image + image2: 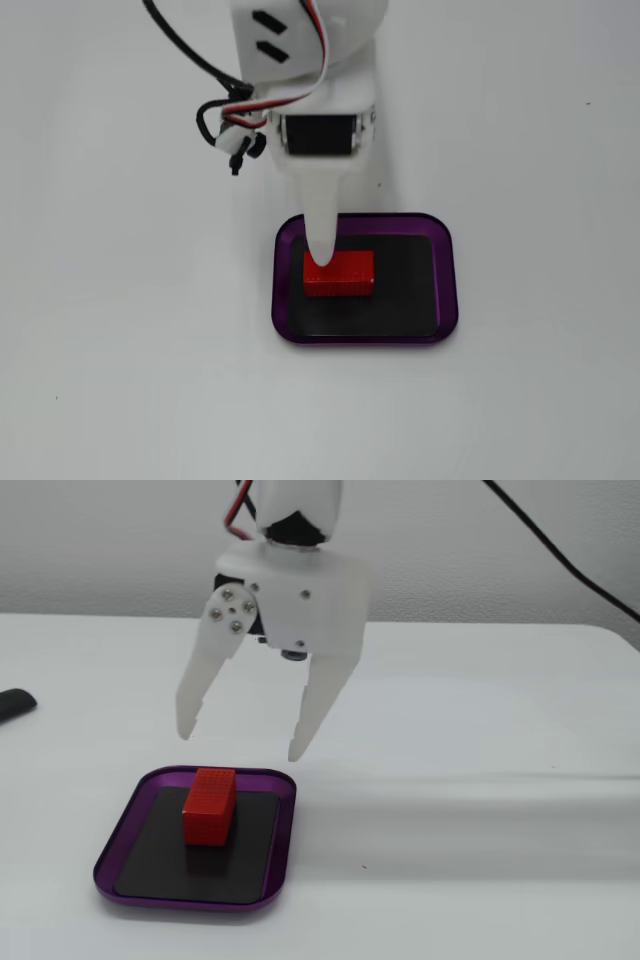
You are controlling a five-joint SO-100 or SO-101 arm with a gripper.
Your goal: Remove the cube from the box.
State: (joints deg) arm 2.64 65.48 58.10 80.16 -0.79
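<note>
The cube (339,275) lies flat on the black bottom of the box (446,285), in the left half as a fixed view from above shows it, with its long side running left to right. In a fixed view from the side, the cube (209,806) sits toward the far end of the box (282,846) and nothing touches it.

The gripper (243,738) hangs above the box with its fingers spread wide apart and pointing down; it grips nothing. In that side view, the fingertips (298,748) end above the far rim of the box, clear of the cube, one to the left of the cube and one to the right. From above, the gripper (322,255) overlaps the far left corner of the cube, and only one tapered white finger is visible as a separate part.

The box rests on a plain white table (480,810). A black cable (185,55) runs from the arm toward the upper left of the view from above. A dark object (14,703) lies at the left edge of the side view; its kind cannot be determined.
</note>
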